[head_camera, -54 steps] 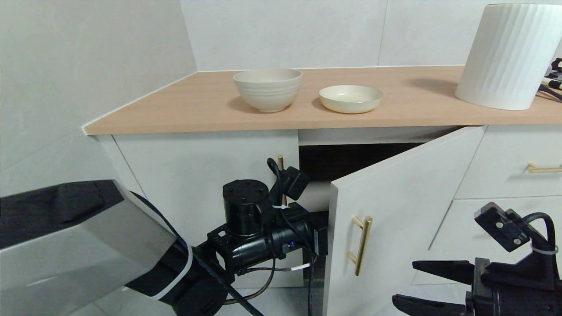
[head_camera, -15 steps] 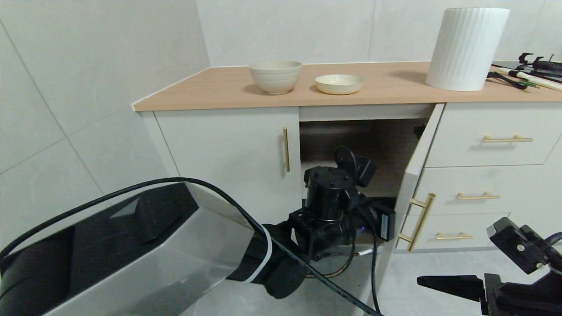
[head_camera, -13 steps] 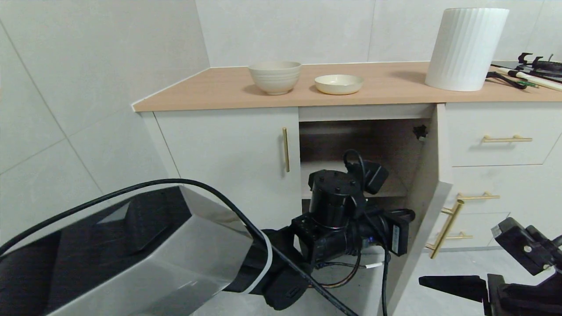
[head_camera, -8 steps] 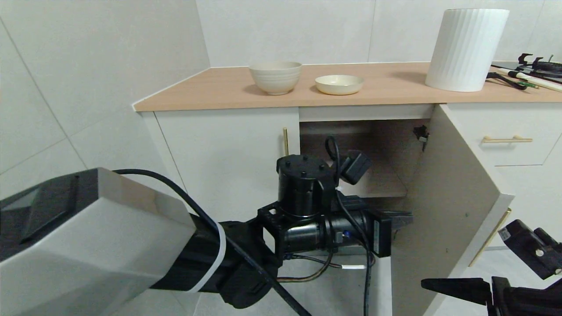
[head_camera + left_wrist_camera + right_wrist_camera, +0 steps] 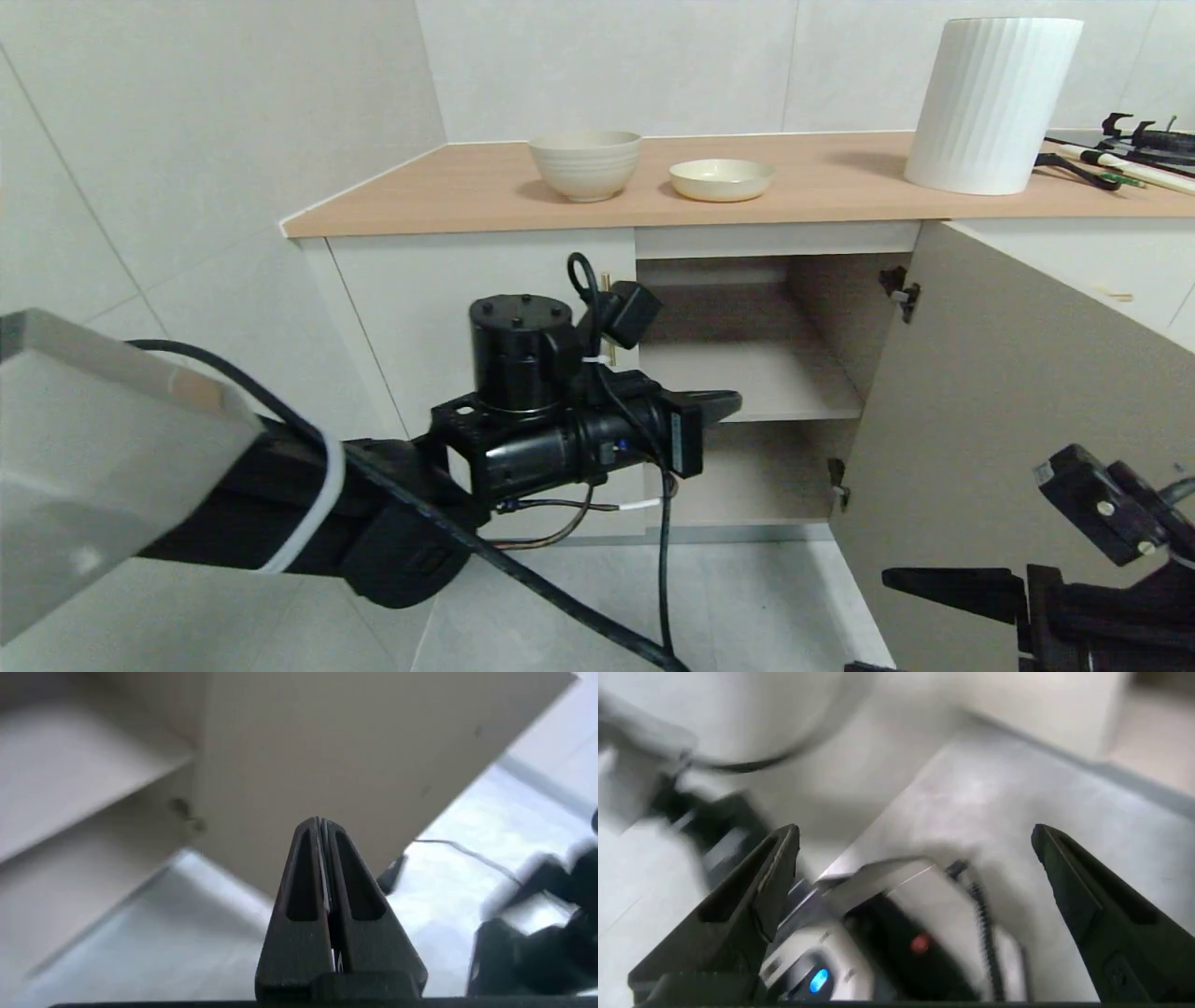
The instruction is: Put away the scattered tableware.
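Clenched on nothing: tapered black fingers (image 5: pixel 301 887) of the left gripper (image 5: pixel 320 826), level with the flat pale shelf (image 5: pixel 747 378). Spread wide, bare: right gripper (image 5: pixel 912 838), low beside the smooth matte cabinet door (image 5: pixel 1008 420), open. Up on the wood-grain surface (image 5: pixel 420 201), well apart from both: ribbed round bowl (image 5: pixel 585 164), shallow glossy dish (image 5: pixel 722 178) just beside.

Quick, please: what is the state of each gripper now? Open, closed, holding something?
Left gripper: closed, holding nothing.
Right gripper: open, holding nothing.
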Motion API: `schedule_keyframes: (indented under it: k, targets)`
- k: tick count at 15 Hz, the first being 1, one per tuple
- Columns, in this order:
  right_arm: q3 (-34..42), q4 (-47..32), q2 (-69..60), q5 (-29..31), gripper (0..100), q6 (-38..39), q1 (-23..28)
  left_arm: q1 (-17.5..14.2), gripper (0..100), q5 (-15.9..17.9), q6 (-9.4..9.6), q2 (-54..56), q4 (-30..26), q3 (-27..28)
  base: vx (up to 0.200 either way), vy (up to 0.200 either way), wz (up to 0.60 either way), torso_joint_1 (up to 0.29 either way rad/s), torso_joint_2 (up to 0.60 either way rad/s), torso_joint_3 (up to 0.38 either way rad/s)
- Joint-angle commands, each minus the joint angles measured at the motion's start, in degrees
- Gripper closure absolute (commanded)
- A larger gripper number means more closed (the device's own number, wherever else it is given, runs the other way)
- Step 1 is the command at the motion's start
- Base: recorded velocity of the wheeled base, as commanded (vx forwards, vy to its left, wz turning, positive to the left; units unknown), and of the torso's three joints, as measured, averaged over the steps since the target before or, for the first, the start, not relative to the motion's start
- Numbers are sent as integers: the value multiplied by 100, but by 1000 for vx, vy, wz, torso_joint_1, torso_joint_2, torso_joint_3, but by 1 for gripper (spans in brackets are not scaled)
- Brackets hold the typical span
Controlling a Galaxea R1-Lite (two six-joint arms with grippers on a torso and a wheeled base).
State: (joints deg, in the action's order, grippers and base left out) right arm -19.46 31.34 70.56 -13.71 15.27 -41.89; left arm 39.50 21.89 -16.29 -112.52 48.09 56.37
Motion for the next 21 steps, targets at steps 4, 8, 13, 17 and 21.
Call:
schedule_keyframes:
  k: [4, 8, 13, 17, 21]
  targets:
    - [-1104, -5, 1144, 484, 0, -121, 225, -1462, 100, -62, 583, 2832, -1680, -1497, 0, 0, 0, 0, 0, 0]
    - [-2264, -120, 1944, 616, 0, -411, 497, -2174, 100, -229, 574, 3992, -3306, -1532, 0, 0, 0, 0, 0, 0]
    - [-3284, -1482, 1909, 660, 0, -402, 770, -2763, 0, -309, 521, 4317, -3394, -1550, 0, 0, 0, 0, 0, 0]
    - [-3328, -1746, 1900, 941, 0, -376, 805, -2948, 0, -282, 328, 4335, -3359, -1515, 0, 0, 0, 0, 0, 0]
    - [-3266, -1798, 1610, 1020, 0, -376, 805, -2948, 0, -291, 337, 4353, -3359, -1524, 0, 0, 0, 0, 0, 0]
